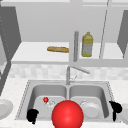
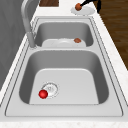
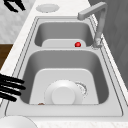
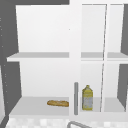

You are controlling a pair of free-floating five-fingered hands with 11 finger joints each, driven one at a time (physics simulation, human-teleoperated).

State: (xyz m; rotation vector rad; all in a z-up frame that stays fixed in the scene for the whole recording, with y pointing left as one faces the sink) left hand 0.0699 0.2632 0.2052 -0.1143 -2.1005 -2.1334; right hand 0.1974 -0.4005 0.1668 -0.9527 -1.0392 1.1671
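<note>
Your right hand [image 1: 115, 108] hovers at the right edge of the sink [image 2: 113, 82], fingers straight and spread. It is open and grips nothing. The fingers point across the sink's rim toward the basin.

Nearest to it is a white plate [image 2: 86, 11] lying flat on the counter just right of the sink. A small brown round piece [image 2: 78, 6] sits on it. One finger reaches to that piece, though you cannot tell whether it touches. Plate and piece are both round, so neither has a long axis or a facing direction.

A risk, in my judgement: a nudge from straight fingers could roll the piece off the plate, or slide the plate over the rim into the sink.

Your left hand [image 1: 32, 115] hangs at the sink's front left corner; whether it is open or closed I cannot tell.
</note>
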